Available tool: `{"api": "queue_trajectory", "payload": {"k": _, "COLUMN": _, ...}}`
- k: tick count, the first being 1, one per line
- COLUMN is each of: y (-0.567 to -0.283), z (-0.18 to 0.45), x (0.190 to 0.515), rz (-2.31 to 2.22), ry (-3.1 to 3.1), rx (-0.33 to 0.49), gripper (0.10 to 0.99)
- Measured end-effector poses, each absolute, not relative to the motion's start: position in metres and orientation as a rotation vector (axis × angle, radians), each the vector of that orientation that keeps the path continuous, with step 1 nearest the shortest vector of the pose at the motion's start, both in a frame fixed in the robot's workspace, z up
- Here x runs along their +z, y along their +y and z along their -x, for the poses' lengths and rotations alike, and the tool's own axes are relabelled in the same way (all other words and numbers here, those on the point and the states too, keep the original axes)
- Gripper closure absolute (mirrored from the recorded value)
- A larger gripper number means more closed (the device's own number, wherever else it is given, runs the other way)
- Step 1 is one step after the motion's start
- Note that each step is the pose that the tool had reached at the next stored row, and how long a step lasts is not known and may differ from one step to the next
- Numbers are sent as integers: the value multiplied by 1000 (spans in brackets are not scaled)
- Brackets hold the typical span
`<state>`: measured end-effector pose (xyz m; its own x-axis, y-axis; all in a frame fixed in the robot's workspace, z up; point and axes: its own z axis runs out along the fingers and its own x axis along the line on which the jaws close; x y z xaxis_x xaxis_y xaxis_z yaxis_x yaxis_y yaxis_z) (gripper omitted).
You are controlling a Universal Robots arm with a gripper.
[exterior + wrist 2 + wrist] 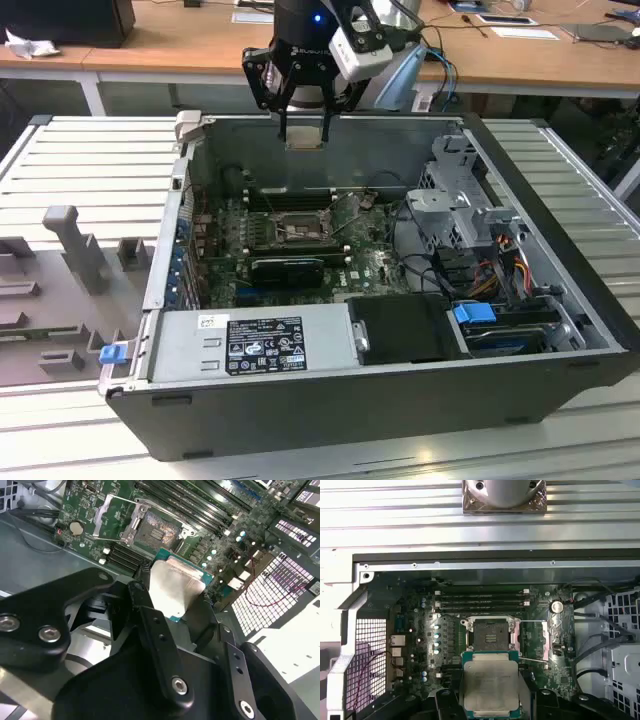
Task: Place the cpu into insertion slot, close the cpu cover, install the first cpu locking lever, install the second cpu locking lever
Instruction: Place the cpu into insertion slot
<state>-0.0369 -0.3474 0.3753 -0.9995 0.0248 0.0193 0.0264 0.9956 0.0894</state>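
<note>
The hand grips the cpu flat by two opposite edges, well above the uncovered insertion slot, likely so its underside is untouched and level

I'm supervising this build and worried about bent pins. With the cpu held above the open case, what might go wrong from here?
The cpu hangs in the jaws clear of the insertion slot; lowered tilted or turned, it may damage the slot's contacts. The cpu cover lies swung open beside the slot, with a thin lever near it; a descent off to that side might snag either.
</note>
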Motion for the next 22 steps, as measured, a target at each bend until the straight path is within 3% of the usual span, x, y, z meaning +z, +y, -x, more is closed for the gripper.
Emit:
{"api": "queue_trajectory", "payload": {"k": 10, "y": -347, "z": 37, "x": 370, "rz": 163, "ry": -3119, "rx": -129, "gripper": 557}}
{"api": "queue_trajectory", "payload": {"k": 22, "y": -347, "z": 37, "x": 368, "rz": 757, "ry": -3047, "rx": -132, "gripper": 557}}
